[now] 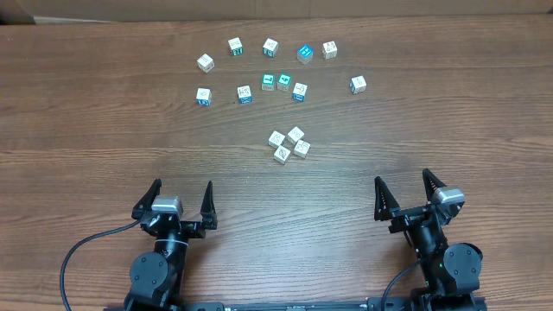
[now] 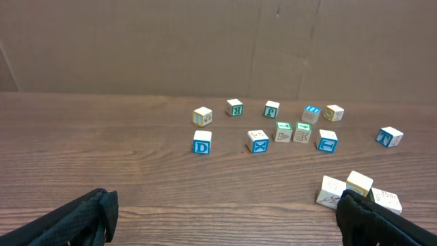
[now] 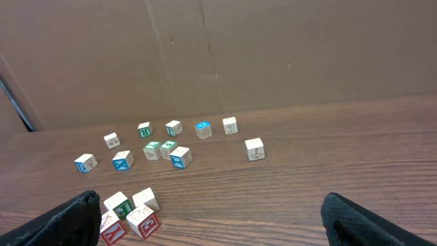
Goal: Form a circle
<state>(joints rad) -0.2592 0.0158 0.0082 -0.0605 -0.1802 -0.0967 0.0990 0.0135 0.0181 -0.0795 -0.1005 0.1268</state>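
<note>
Presently, the left gripper (image 1: 182, 192) and right gripper (image 1: 402, 183) are standing with jaws apart, gripping nothing; four letter cubes (image 1: 295, 135) are sitting clustered, others scattered beyond.

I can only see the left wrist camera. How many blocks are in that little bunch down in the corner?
Observer: Four. The overhead view shows the whole bunch; one block is hidden in your view.
Operator: Where's my other claw?
Observer: The right claw is open and empty, apart from every block.
Operator: Are all the letters blue or green?
Observer: No. In the right wrist view, two red-lettered cubes sit in that bunch.
</note>
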